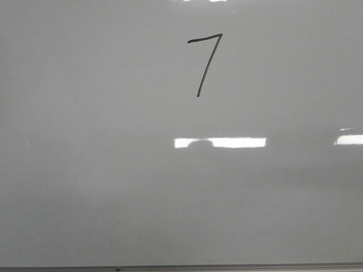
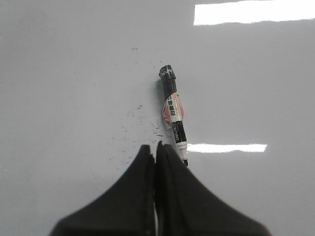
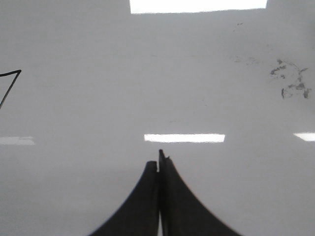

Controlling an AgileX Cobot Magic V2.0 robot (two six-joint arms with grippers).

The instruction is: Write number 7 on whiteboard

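Whiteboard fills front view, grey frame along near edge. Number 7 drawn black in upper middle. Left end effector fingers pressed together, gripping nothing; marker lies loose just beyond tips. Right end effector likewise closed, empty. Faint smudges on board.

One whiteboard, one number 7, one marker.
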